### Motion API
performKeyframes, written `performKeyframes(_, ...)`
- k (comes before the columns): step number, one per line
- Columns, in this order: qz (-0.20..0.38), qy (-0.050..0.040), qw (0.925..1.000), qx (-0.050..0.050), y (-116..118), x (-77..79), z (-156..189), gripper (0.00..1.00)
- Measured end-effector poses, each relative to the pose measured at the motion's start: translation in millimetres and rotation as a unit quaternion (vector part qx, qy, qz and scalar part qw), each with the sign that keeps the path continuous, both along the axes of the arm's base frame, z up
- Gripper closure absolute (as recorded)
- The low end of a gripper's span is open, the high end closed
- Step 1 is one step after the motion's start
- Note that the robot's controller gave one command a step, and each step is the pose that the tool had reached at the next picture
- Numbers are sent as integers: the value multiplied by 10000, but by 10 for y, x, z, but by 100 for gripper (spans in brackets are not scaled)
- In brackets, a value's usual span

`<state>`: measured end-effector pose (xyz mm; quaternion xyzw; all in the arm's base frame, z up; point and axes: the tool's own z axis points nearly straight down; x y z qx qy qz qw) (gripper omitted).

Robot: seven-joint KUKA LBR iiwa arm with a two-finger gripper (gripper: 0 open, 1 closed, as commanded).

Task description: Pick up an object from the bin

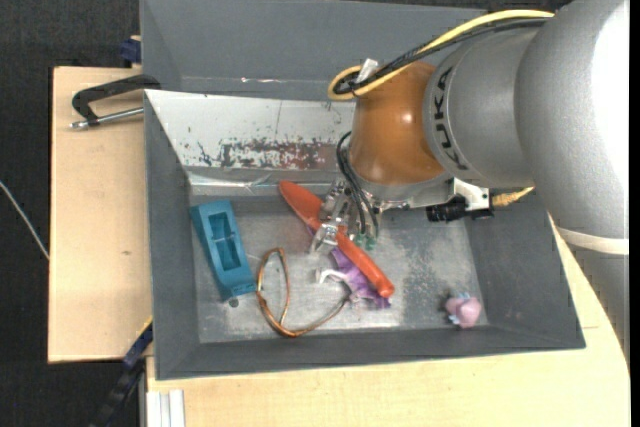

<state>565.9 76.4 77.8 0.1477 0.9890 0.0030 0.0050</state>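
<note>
My gripper hangs low in the middle of the bin, right over the mid-part of a long orange tool. That tool lies slantwise from the back wall toward the front right. A purple piece with a silver tip lies beside and partly under the orange tool's lower end. The gripper's tip is hidden against the orange tool, so I cannot make out whether it touches it.
A blue rectangular block lies at the left. A thin brown cord loop curls near the front. A small pink lump sits in the front right corner. The arm's orange cover and cables stand over the bin's back right.
</note>
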Motion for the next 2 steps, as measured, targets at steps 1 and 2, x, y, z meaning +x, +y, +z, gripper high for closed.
performKeyframes(1,-1,0,10000,0,0,0,0,100)
performKeyframes(2,-2,-7,10000,-6,-5,-2,61,100)
